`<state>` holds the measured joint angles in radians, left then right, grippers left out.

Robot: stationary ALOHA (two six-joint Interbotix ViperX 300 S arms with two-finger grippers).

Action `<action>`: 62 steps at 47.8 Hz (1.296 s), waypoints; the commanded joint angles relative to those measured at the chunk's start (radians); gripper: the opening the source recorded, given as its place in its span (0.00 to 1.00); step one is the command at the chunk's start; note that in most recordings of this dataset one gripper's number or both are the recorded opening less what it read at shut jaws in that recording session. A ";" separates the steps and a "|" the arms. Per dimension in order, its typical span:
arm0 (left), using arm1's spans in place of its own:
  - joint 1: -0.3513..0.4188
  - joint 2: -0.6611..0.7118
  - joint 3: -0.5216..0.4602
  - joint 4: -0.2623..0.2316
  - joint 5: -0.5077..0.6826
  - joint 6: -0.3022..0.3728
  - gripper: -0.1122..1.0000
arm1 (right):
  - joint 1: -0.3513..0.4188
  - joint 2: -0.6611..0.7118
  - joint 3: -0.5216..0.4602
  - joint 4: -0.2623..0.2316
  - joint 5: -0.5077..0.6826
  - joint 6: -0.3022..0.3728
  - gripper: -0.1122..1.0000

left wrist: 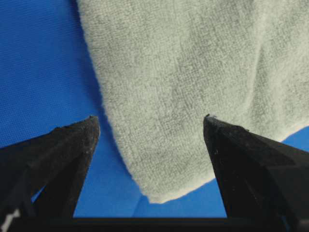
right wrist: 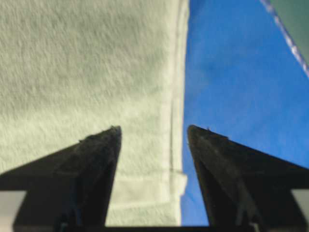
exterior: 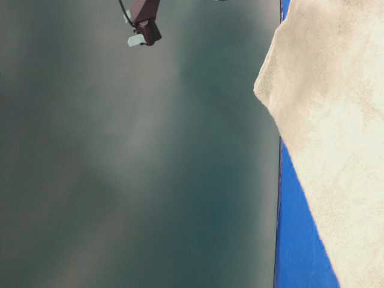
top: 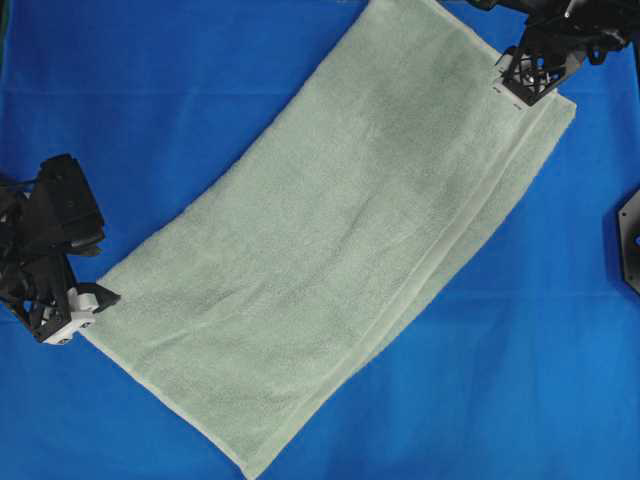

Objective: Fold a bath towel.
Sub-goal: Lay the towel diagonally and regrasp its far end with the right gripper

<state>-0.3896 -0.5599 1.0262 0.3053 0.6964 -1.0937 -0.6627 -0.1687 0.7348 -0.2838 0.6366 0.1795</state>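
Observation:
The bath towel [top: 330, 250], pale sage-green and fuzzy, lies flat and diagonal on the blue cloth [top: 200, 80], doubled over, with a lower layer's edge showing along its right side. My left gripper [top: 88, 303] sits at the towel's lower-left corner. In the left wrist view its jaws [left wrist: 149, 117] stand wide open, and the rounded corner of the towel [left wrist: 174, 96] lies loose on the cloth between them. My right gripper [top: 512, 88] is at the upper-right corner, open [right wrist: 153, 127] over the towel's hemmed edge [right wrist: 176, 145] and gripping nothing.
A black fixture [top: 628, 235] juts in at the right edge of the overhead view. The table-level view shows the towel [exterior: 330, 120] on the blue cloth [exterior: 300, 228], and one gripper [exterior: 141, 33] high at the top.

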 commanded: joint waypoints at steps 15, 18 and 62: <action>0.002 0.011 -0.029 0.003 -0.012 0.003 0.84 | -0.066 0.187 -0.009 -0.014 -0.150 -0.017 0.64; 0.002 0.011 -0.029 0.005 -0.014 0.002 0.84 | -0.080 0.216 -0.005 -0.014 -0.167 -0.018 0.64; 0.002 0.011 -0.035 0.003 -0.012 0.005 0.84 | 0.083 -0.023 0.011 0.054 -0.018 0.058 0.20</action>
<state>-0.3896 -0.5461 1.0186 0.3053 0.6872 -1.0907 -0.6397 -0.1043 0.7793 -0.2347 0.5829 0.2178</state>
